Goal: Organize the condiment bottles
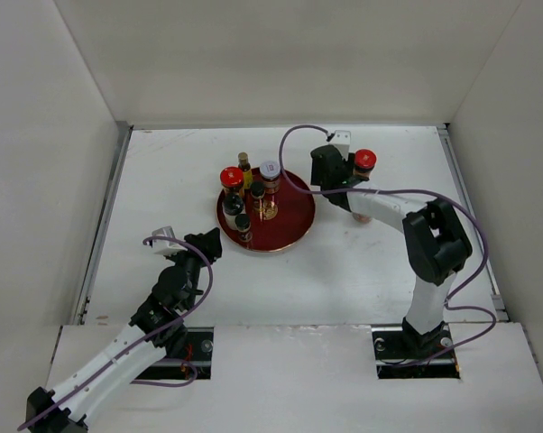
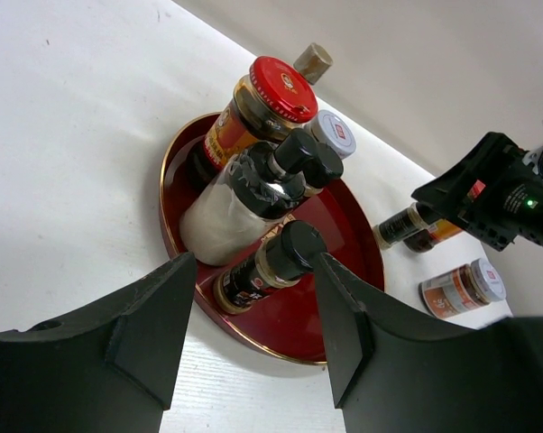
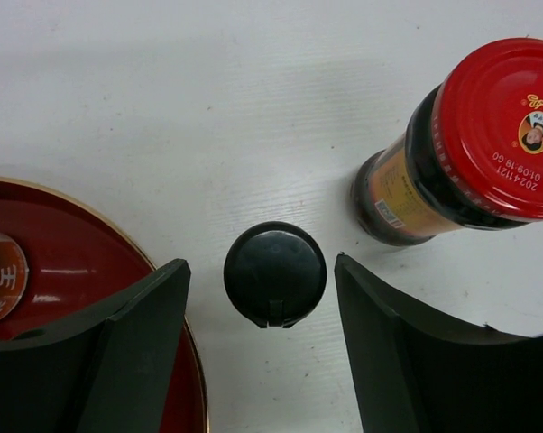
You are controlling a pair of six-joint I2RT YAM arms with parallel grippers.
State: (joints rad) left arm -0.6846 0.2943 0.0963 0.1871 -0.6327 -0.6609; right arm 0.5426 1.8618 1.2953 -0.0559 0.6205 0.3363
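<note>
Poises the right gripper [image 3: 258, 269] straight above a small black-capped bottle [image 3: 274, 273] standing on the white table [image 3: 208, 90], with the claw spread to either side of the cap and touching neither flank. Shows a red-capped amber jar [image 3: 474, 144] upright on the table just to the right of that bottle, and the rim of the round red tray [image 3: 177, 298] just to its left. Points the left gripper [image 1: 208, 242] at the near-left edge of the tray, well above the table, claw likewise spread and pinching nothing. Finds most of the other condiment bottles crowded on the left and far part of the tray: a second red-capped jar [image 2: 270, 90], a slim brown bottle [image 2: 313, 61] behind it, a grey-lidded jar [image 2: 331, 133] beside it, and black-capped dark bottles [image 2: 294, 153] in front, with the nearest one [image 2: 276, 262] close to the rim. Catches also a short white-lidded jar [image 2: 459, 287] off the tray, on the table close by the right arm [image 1: 389, 209].
</note>
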